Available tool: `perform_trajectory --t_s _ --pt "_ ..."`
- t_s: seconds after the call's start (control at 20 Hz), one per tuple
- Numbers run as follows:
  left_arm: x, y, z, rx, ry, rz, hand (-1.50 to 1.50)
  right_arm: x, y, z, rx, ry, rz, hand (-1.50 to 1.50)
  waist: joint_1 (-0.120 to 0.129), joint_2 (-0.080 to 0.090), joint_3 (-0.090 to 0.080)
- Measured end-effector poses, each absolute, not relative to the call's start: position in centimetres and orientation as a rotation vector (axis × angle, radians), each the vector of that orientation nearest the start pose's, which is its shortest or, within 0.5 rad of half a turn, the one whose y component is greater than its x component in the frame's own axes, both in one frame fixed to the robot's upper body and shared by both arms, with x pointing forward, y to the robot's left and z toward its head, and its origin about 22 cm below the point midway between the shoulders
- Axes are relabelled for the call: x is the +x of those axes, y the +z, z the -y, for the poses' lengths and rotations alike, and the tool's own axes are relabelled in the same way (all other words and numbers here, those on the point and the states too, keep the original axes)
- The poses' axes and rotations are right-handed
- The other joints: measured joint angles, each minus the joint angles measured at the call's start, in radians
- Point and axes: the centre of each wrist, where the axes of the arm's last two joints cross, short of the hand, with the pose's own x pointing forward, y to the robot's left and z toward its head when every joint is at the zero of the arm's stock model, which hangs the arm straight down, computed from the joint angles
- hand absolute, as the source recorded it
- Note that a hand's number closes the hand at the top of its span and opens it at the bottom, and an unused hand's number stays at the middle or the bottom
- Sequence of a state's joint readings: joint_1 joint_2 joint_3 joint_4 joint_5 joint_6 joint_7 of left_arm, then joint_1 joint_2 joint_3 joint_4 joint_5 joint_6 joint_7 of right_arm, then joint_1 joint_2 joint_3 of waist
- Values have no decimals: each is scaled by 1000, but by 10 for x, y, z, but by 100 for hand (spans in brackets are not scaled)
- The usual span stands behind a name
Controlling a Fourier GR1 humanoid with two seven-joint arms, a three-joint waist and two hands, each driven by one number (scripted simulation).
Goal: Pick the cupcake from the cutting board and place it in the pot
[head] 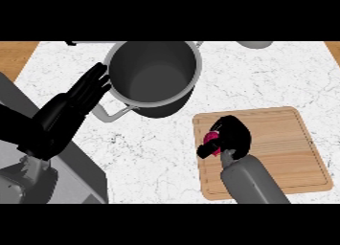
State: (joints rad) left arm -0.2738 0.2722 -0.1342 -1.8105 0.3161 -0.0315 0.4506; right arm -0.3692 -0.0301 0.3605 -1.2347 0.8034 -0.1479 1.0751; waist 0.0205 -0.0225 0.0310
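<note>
On the marble counter [271, 81], the grey pot [154, 72] stands near the far edge, with the left hand [77, 105] held straight-fingered just beside its left wall. On the cutting board [285, 139], by its left edge, the right hand [229, 136] is curled round the pink cupcake [211, 139]. The grasp looks settled, so a straight lift should be made before the cupcake is carried over the pot's rim.

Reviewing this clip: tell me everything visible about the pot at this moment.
The pot is a grey, metallic-looking round vessel standing upright on the white marbled counter, near the far edge and left of centre. Its inside looks dark and holds nothing visible. One loop handle sticks out toward the near left; a second shows faintly at the far right rim. The left hand, fingers straight, lies right beside its left wall; contact cannot be confirmed. The cutting board lies apart from it, nearer and to the right.
</note>
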Motion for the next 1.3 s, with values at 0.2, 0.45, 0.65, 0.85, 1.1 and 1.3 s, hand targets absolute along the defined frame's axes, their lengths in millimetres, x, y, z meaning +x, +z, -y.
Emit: perform_trajectory --t_s 0.2,0.45,0.65,0.85,1.1,1.3 --pt "277 129 -217 -247 -305 1531 0 275 2 86 -854 662 779 150 3 -1 -1" --pt "275 128 -219 -232 -289 1517 0 253 8 63 -914 717 860 150 -11 -7 -3" --pt "274 127 -225 -210 -264 1498 0 247 21 56 -1031 708 955 150 -33 -14 -6" --pt "273 125 -230 -194 -249 1487 0 241 50 47 -1112 666 1105 150 -48 -19 -8" --pt "272 126 -229 -209 -248 1486 0 235 91 38 -1198 606 1293 150 -45 -19 -9" --pt "272 127 -224 -229 -260 1492 0 231 128 34 -1219 542 1430 150 -31 -14 -9"
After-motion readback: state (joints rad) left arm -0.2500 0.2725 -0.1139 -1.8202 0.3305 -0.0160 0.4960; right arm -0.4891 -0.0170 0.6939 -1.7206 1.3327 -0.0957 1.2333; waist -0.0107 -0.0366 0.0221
